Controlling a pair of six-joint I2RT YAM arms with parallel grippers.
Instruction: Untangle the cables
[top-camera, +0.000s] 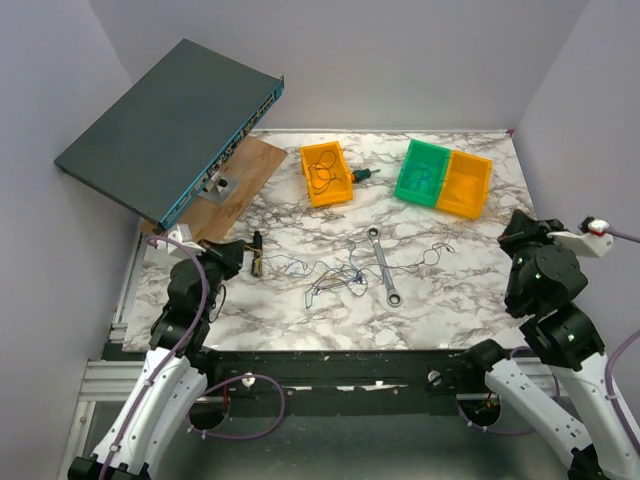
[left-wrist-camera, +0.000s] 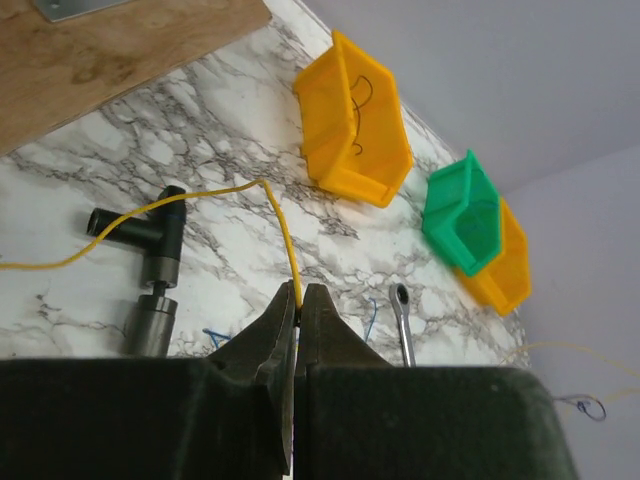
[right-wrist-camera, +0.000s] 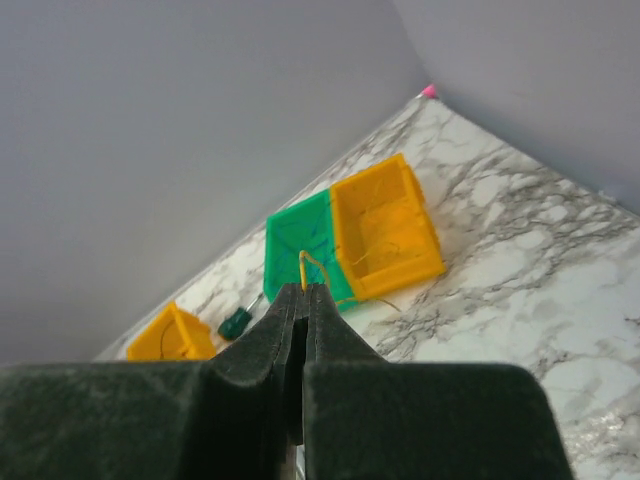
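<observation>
Black-and-white arms (top-camera: 165, 385), purple cables (top-camera: 206, 290)

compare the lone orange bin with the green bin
The lone orange bin is orange, the green bin green. The lone orange bin stands by itself; the green bin sits flush against a second orange bin. The lone orange bin holds a looped dark wire; what lies in the green bin is too faint to tell. Both are open-topped bins on the far part of the table.

The white marble-patterned desk (top-camera: 450, 300) had grey veins; the thin tangled cables (top-camera: 335, 272) were blue, yellow and dark.
</observation>
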